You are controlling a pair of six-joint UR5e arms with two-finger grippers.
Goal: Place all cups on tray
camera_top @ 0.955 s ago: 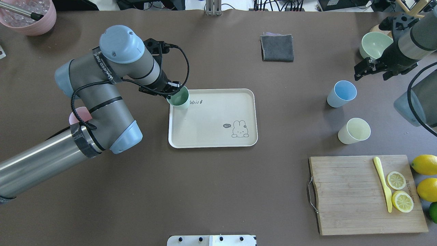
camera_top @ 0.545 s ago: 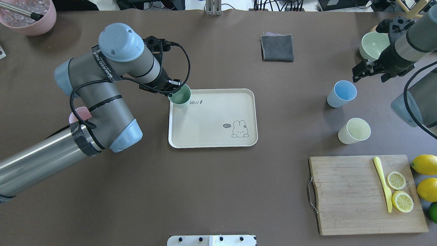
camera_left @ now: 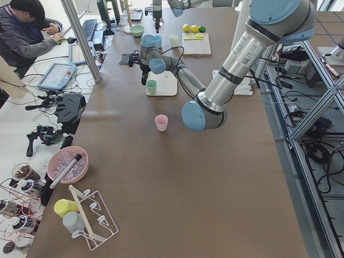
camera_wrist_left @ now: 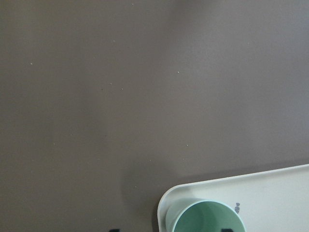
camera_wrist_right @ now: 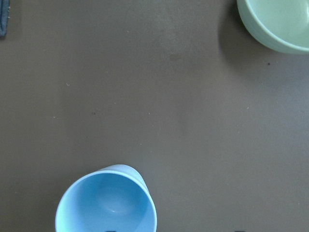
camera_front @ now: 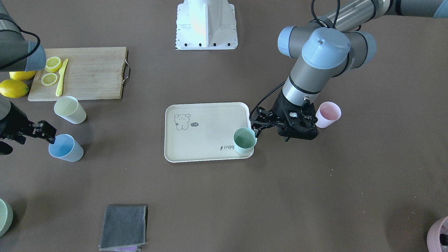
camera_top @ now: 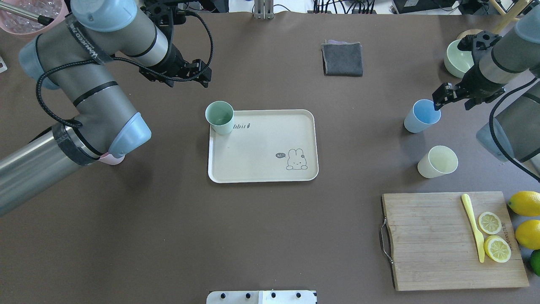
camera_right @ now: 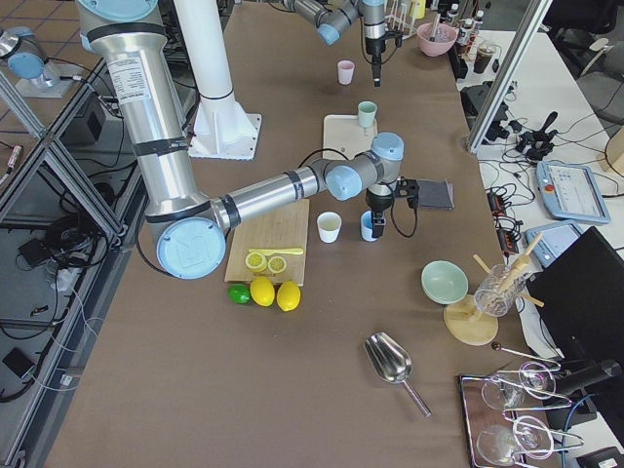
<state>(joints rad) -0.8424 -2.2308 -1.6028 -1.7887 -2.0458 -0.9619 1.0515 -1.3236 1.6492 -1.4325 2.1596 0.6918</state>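
Now my left gripper (camera_top: 192, 76) was open and held nothing; it hung high over the table, apart from the green cup (camera_top: 219, 117). This cup stood upright and alone in a corner of the tray (camera_top: 253, 147), the far corner on my left side, and it covered the first letters of the script printed there. In my left wrist view I saw the cup from above, free on all sides, with the rounded corner of the tray around it. The pink cup (camera_front: 328, 113) stood upright on the table on my left, off the tray and partly hidden under my left arm in the overhead view. My right gripper (camera_top: 452, 101) was open too, with its fingers wide apart, and gripped nothing. One finger was at the rim of the blue cup (camera_top: 422, 116), but the cup was not centred between the two fingers. The blue cup and the yellow cup (camera_top: 437, 161) stood upright on the table on my right side, near each other and well apart from the tray. A green bowl (camera_top: 457, 57) was behind my right gripper, and a wooden cutting board (camera_top: 430, 236) lay nearer to me than the yellow cup.
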